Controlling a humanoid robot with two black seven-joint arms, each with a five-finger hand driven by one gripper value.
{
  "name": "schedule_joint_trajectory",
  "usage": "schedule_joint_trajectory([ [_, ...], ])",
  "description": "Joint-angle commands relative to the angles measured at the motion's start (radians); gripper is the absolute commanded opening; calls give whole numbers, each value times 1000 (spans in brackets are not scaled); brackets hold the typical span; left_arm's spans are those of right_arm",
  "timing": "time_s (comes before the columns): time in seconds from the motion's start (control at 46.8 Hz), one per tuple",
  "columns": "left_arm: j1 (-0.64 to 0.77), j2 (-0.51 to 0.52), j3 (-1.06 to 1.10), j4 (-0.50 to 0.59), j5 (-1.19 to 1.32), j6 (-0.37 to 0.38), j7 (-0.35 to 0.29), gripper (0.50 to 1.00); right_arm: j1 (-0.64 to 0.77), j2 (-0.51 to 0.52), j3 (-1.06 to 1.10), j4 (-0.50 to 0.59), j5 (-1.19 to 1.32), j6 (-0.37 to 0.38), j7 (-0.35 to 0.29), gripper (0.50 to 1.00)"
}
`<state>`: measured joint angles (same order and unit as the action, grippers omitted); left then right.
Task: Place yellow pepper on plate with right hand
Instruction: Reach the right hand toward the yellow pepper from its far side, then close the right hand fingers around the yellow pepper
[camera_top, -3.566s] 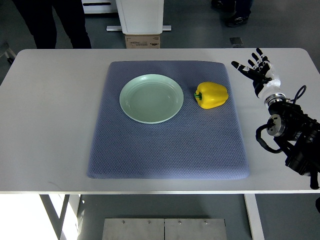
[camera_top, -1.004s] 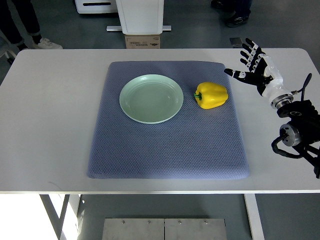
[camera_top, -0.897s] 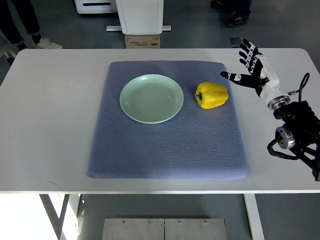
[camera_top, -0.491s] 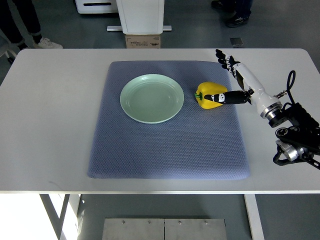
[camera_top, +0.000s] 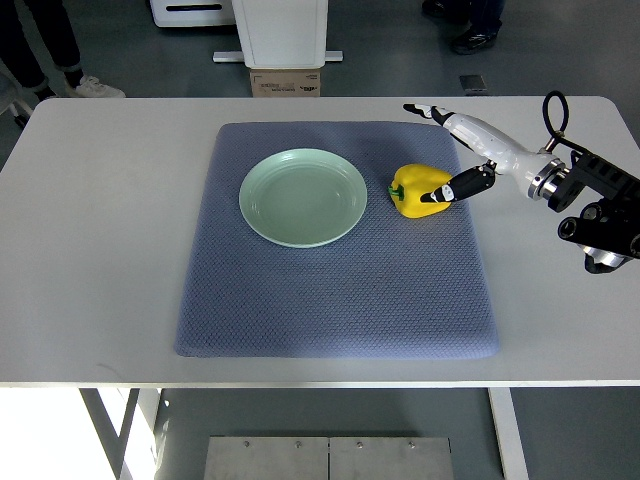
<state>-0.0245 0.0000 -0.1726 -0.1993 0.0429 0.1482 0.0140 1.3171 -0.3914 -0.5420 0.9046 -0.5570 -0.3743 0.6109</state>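
Note:
The yellow pepper (camera_top: 415, 188) lies on its side on the blue-grey mat (camera_top: 330, 290), green stem pointing left toward the pale green plate (camera_top: 303, 197). The plate holds nothing and sits a short gap to the pepper's left. My right hand (camera_top: 428, 152) reaches in from the right edge, open and spread. Its dark thumb (camera_top: 455, 187) hovers over the pepper's right side, while the long fingers (camera_top: 440, 114) stretch out beyond the pepper's far side without touching it. The left arm does not show.
The mat lies on a white table (camera_top: 100, 250). Past the far edge stand a white pedestal (camera_top: 280, 30) and a cardboard box (camera_top: 285, 84). A person's legs (camera_top: 40, 45) show at the top left, and shoes (camera_top: 470, 40) at the top right.
The right hand has swung in from the table's right side toward the pepper, and its thumb now is over the pepper's right side. Pepper and plate have not moved.

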Motion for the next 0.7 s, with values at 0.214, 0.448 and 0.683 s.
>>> schedule_joint_trajectory([
  [0.214, 0, 0, 1, 0, 0, 1, 0, 1000, 7, 144, -170, -220, -9, 12, 0, 1000],
  [0.448, 0, 0, -1, 1, 0, 1, 0, 1000, 5, 186, -219, -250, -9, 17, 0, 1000],
  [0.683, 0, 0, -1, 0, 0, 1, 0, 1000, 5, 195, -248, -254, -9, 17, 0, 1000],
])
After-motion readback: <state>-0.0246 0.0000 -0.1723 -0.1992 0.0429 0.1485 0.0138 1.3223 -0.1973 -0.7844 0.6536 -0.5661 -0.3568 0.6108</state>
